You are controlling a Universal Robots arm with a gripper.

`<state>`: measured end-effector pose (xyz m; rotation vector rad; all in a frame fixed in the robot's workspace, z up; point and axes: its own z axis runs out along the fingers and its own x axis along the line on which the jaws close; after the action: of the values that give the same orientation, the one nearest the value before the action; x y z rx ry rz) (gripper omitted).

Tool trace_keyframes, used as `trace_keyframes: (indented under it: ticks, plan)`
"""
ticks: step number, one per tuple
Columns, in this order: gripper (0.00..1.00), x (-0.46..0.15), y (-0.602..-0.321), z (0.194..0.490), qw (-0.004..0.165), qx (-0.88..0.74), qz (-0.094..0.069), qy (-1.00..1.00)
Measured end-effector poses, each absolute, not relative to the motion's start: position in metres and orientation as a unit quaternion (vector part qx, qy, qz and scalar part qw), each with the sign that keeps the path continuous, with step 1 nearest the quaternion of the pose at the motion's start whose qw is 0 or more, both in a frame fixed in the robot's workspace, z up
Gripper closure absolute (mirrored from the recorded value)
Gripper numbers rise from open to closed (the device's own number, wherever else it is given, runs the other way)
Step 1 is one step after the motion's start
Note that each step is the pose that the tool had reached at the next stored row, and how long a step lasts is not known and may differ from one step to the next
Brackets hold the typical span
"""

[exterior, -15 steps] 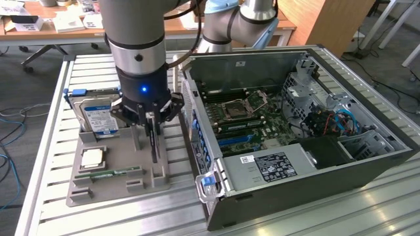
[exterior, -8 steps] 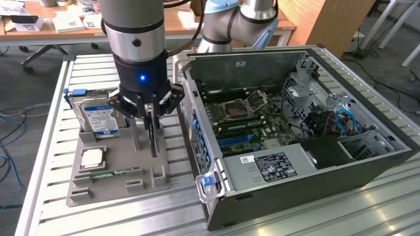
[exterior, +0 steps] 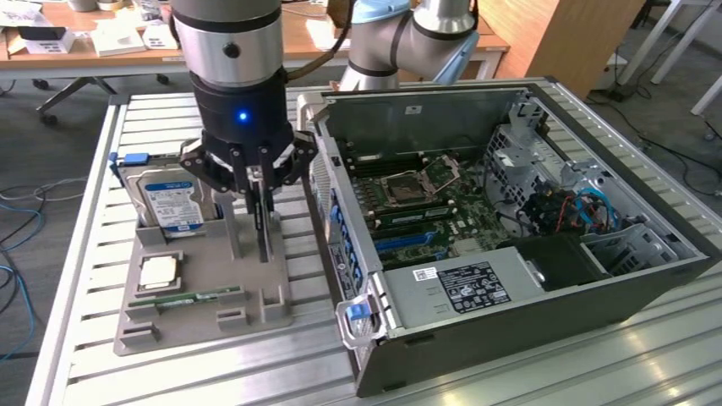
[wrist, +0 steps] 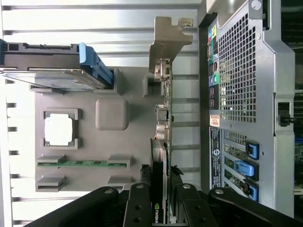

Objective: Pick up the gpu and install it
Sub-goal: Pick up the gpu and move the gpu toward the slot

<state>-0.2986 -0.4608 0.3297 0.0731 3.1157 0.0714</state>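
The gripper (exterior: 262, 182) is down over the gpu (exterior: 263, 230), right beside the open computer case (exterior: 496, 330). The black card is held upright above the grey parts tray (exterior: 203, 317), the item nearest the case's rear panel (wrist: 236, 71) and running parallel to it.

From the wrist camera, the gpu (wrist: 162, 142) runs straight into the gripper (wrist: 161, 191). One of the fingers (wrist: 139, 203) sits on the face turned away from the case, with its partner on the face towards the case. They look clamped on the card's upper edge, with no gap showing on either side. The pale metal bracket (wrist: 168, 40) is at the card's far end, clear of the fingers and level with the corner of the case.

The card's lower edge is up off the tray. Farther from the case than the gpu are the hard drive (exterior: 169, 203), the processor chip (exterior: 158, 271) and the green RAM stick (exterior: 186, 298). Inside the case, the motherboard (exterior: 418, 203) lies exposed.
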Motion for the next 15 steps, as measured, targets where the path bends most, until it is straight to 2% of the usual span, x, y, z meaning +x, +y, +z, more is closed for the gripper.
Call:
trace_keyframes:
  ticks: [15]
  plan:
    - [0.74,-0.299,-0.461,0.353,0.012,0.023,0.023,0.999]
